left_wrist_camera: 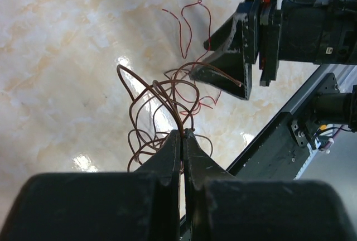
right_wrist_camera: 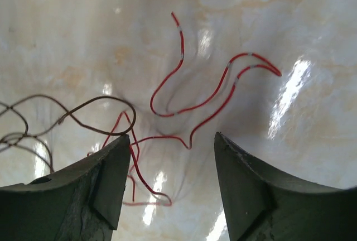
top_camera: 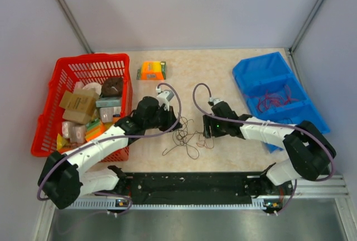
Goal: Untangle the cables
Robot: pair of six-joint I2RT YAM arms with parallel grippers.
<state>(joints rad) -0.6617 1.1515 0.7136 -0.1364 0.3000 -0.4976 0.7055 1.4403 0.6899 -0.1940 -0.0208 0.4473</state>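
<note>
Bright, even overhead light leaves only soft shadows. In the wrist views white glare streaks the glossy table [right_wrist_camera: 290, 85] (strongest right of centre); the dark bottom foreground is blurred.

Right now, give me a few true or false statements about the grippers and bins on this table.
1. The left gripper is shut on brown cables. True.
2. The right gripper is clamped on a red cable. False: it is open, and the red cable lies on the table ahead of it.
3. The blue bin holds red cables. True.
4. The red basket is empty. False: it is packed with boxes and packets.
</note>
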